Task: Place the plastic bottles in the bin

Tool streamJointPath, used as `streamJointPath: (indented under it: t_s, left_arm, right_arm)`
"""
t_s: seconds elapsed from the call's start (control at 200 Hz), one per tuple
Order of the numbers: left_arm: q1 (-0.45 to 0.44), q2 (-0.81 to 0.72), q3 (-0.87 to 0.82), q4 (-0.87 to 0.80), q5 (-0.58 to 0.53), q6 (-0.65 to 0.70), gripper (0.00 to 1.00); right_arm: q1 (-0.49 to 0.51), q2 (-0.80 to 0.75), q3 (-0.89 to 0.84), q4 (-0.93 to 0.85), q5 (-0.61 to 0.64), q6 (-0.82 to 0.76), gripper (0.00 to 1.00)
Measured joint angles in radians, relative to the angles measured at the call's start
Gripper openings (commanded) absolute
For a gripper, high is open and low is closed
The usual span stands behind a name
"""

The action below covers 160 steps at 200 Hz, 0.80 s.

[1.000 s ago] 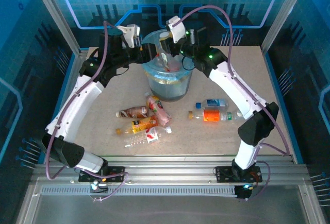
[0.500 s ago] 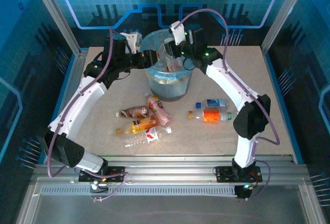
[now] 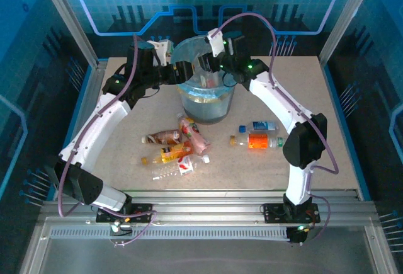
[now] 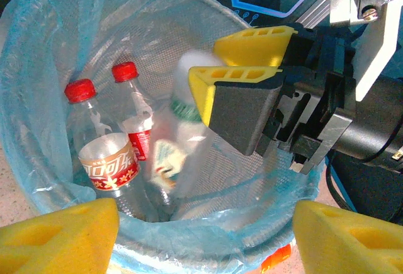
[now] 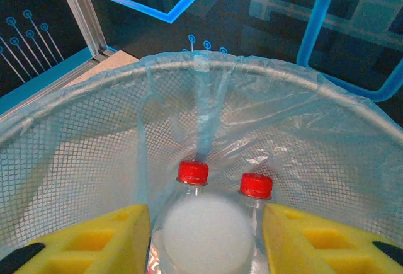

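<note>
plastic bottles [image 3: 169, 154]: a loose cluster lies on the table [image 3: 302, 85] in front of the bin [image 3: 208, 109]. a pair, the blue-labelled bottle [image 3: 259, 126] and the orange-labelled bottle [image 3: 261, 141], lies to the right, apart from the cluster. two red-capped bottles [image 4: 104, 160] stand inside the bin, leaning against its lined wall.

right gripper [image 5: 204, 223]: poised over the bin's mouth, pointing down into it, fingers parted part-way. in the right wrist view the white rounded end of a blurred bottle [image 5: 203, 233] sits between the yellow fingers, with a thin gap showing at the right-hand one. in the left wrist view the same bottle, smeared, with a green band and pale label, lies below the dark finger pads [image 4: 242, 113], inside the bin and just beside the red-capped pair. the gripper clamps nothing; the bottle is loose.

left gripper [image 4: 204, 223]: at the bin's left rim, facing across the opening. its fingers are spread wide, with nothing between them but the rim and the clear bag [image 4: 208, 223] beneath. released, holding nothing.

surroundings: the two grippers stand near each other over the bin, the right one directly opposite the left. the bag is folded over the rim all round. both arms arch in from the near table edge, passing either side of the bottles on the table.
</note>
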Motion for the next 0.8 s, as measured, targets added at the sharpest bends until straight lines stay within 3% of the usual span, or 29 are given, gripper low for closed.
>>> streamJointPath:
  t_s: [0.8]
  left_arm:
    - [0.000,0.000,0.000,0.001,0.007,-0.001,0.74]
  right_arm:
    - [0.005,-0.031,0.029,-0.039,-0.027,0.000,0.50]
